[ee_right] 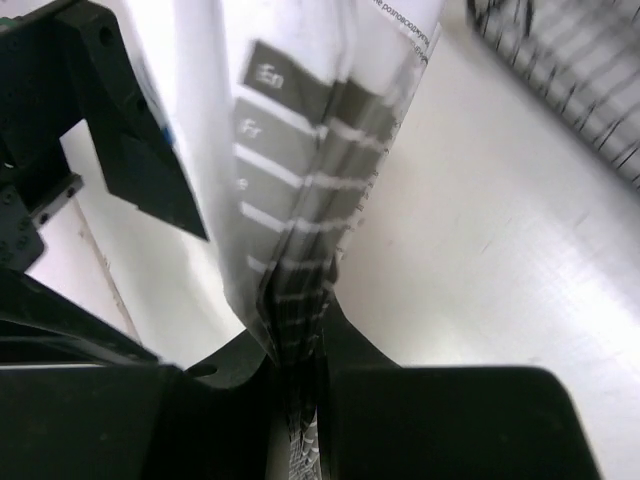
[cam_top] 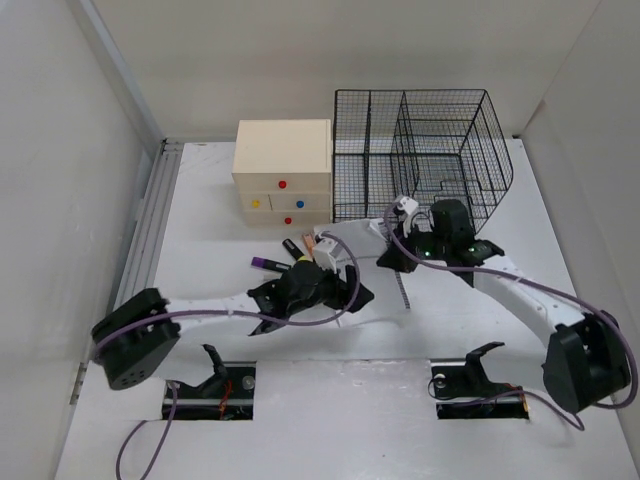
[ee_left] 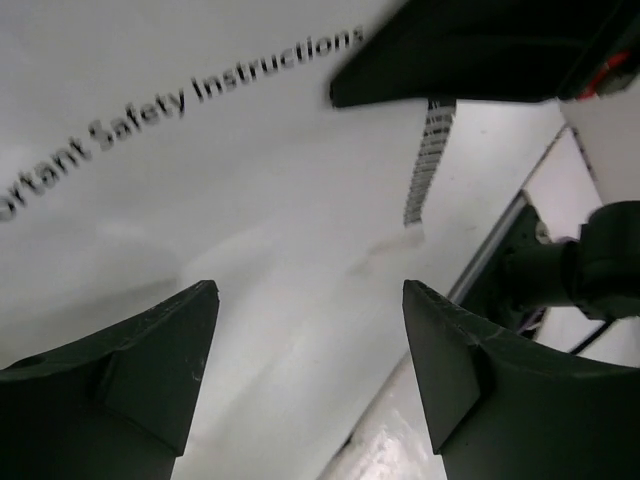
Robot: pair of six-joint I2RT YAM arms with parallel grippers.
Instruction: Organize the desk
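Note:
The desk [cam_top: 200,240] is a white tabletop with a ribbed rail [cam_top: 150,230] along its left edge. A white booklet [cam_top: 385,290] with grey index tabs lies near the middle. My right gripper [cam_top: 398,262] is shut on the booklet's tabbed edge [ee_right: 300,150]; the jaws [ee_right: 300,340] pinch the pages and lift that edge. My left gripper [cam_top: 355,292] is open and empty. In the left wrist view [ee_left: 310,290] it hovers just over the booklet cover [ee_left: 250,200], which is printed "Important Safety Instructions".
A cream drawer box [cam_top: 283,170] with coloured knobs stands at the back. A black wire-mesh rack [cam_top: 420,150] stands to its right. Markers [cam_top: 268,263] and small items [cam_top: 325,245] lie in front of the drawers, beside the left arm.

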